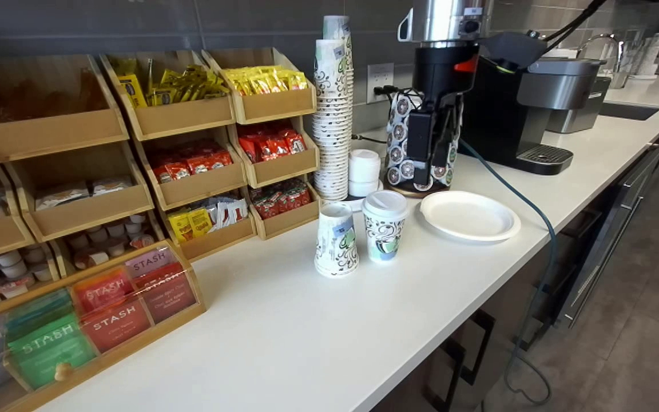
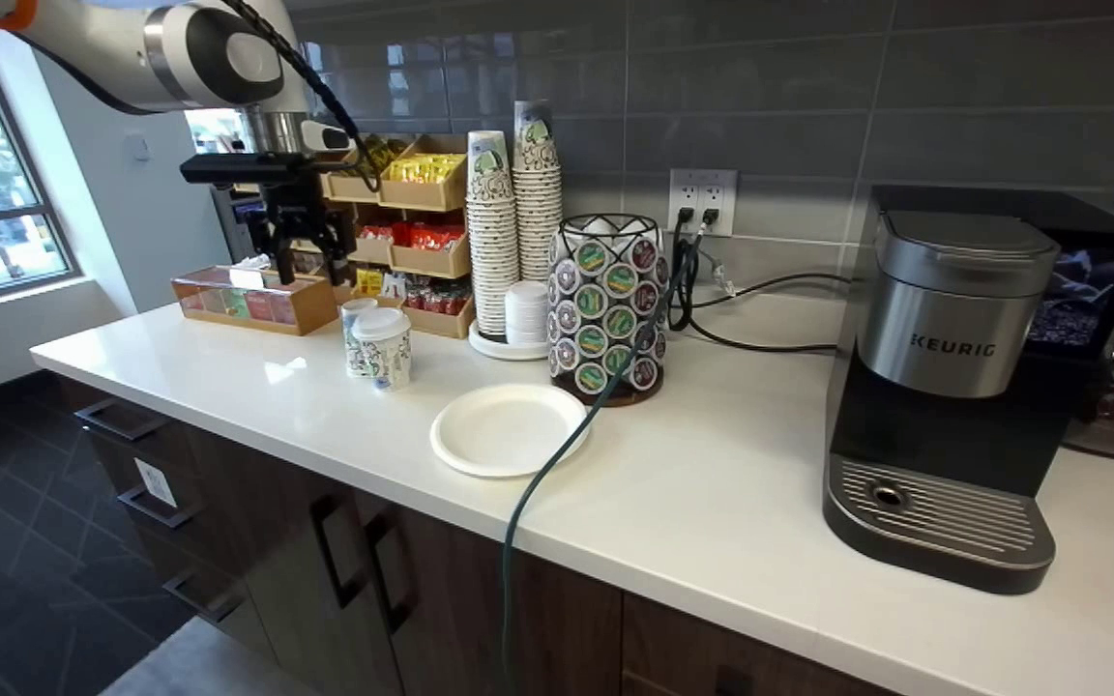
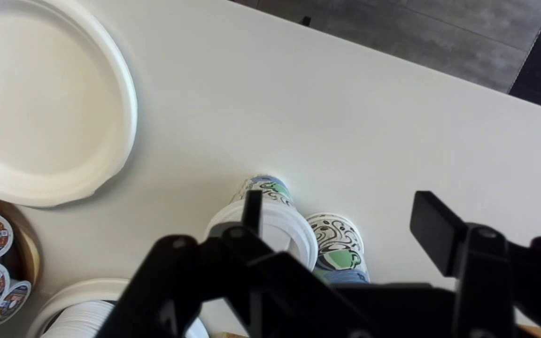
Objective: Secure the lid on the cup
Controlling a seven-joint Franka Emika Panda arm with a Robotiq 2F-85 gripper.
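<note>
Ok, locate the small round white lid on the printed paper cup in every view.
In an exterior view: lid, just right of centre.
In an exterior view: lid, left of centre.
Wrist view: lid, below centre, partly hidden by the black gripper.
Shared landmark: the large round white plate.

Small round white disposable lid (image 1: 385, 206): was plain. Lidded white paper cup (image 1: 385, 240): bore black swirls, a green motif and a blue foot. Upturned white paper cup (image 1: 336, 247): carried black swirls with green and blue. Angular two-fingered gripper (image 3: 342, 224): was mainly black. White jointed robot arm (image 2: 112, 58): showed black and orange. Shallow round white plate (image 2: 509, 430): was plain. Round coffee pods (image 2: 593, 298): showed green, maroon and grey faces. Boxy black and silver coffee machine (image 2: 953, 372): bore dark lettering. Rectangular dark-grey wall tiles (image 2: 760, 58): were lined paler.
</note>
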